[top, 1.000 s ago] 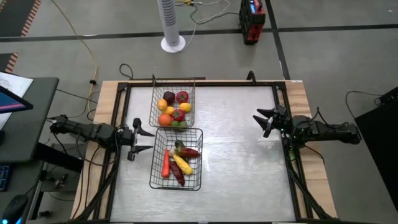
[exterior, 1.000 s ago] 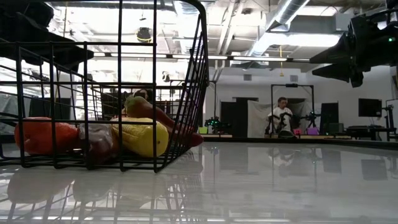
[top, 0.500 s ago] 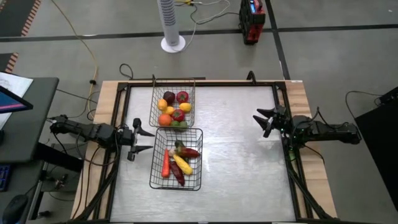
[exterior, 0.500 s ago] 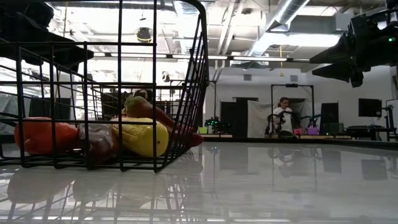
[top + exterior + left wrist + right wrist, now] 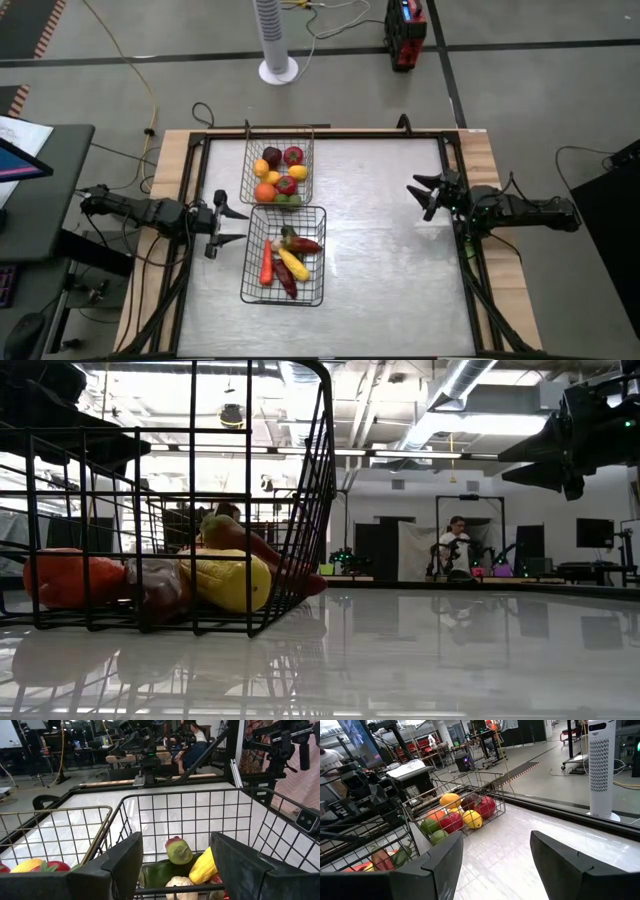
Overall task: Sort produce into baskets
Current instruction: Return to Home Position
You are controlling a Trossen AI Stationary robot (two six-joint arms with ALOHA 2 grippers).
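The left gripper hangs over the table's left edge with its fingers spread wide and nothing between them. Its tips point at the left wall of the black wire basket, just short of it. In the left wrist view the two dark fingers frame that basket's near rim.

Inside the black wire basket lie the long pieces: an orange carrot, a yellow piece, a dark red piece, a red chili pepper and a green piece.

Touching this basket's far end stands the gold wire basket. It holds the round pieces: a dark red fruit, a red apple, three yellow fruits, an orange, another red fruit and two green ones.

The right gripper waits near the right edge of the table, well apart from both baskets, fingers likewise parted and empty.

Beyond the table's far side a white tower fan stands on the floor. In the low view a person shows far back in the room.
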